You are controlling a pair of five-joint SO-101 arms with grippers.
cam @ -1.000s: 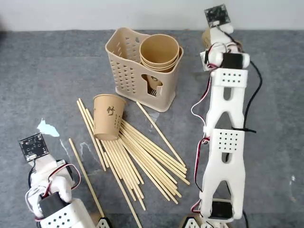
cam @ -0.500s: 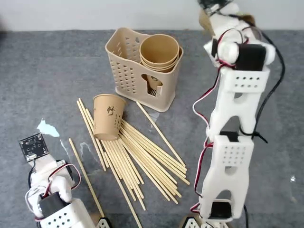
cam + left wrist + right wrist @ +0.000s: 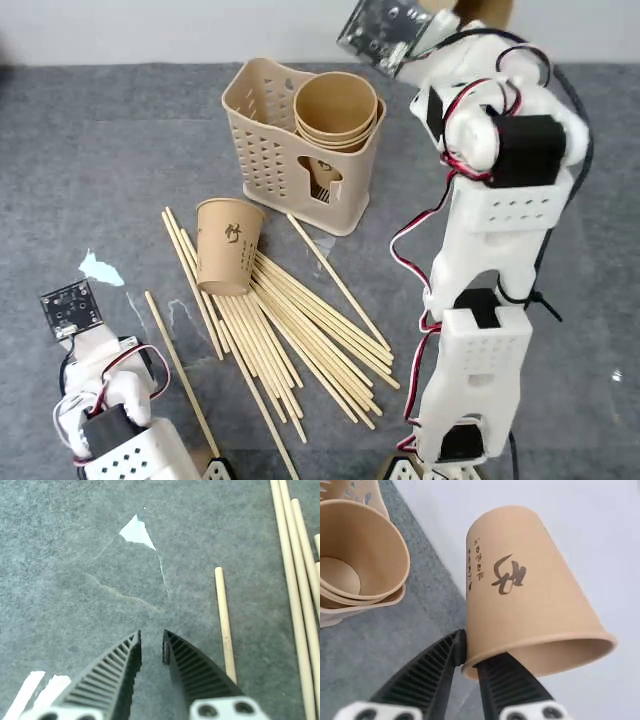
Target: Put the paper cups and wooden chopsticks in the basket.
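RIM GRIP: The right gripper (image 3: 470, 655) clamps the rim of a cup (image 3: 520, 580), one jaw inside the mouth and one outside. The pinch leaves the cup tipped on its side, its base pointing away from the arm. The cup hangs high at the far right of the grey mat (image 3: 120, 130), to the right of the basket (image 3: 262, 150) and above it. That height looks chosen to clear the basket wall. From there the cup can be nested on the stack (image 3: 360, 565) of cups standing in the basket's right compartment.

The chopsticks (image 3: 300, 330), none yet in the basket, lie fanned across the near centre of the mat. A loose cup (image 3: 228, 245) sits on the far-left end of that fan, just in front of the basket. By the look of it, that cup is next in line.

At the near left, the left gripper (image 3: 151, 637) points down at the mat, its jaws a little apart with nothing between them. It appears parked out of the working arm's way. A single stick (image 3: 223, 615) lies just beside it, apart from the pile. A white scrap (image 3: 135, 532) sits on the mat just beyond its tips.

Judged from the layout, the cup work is close to done and the chopstick work not yet begun.
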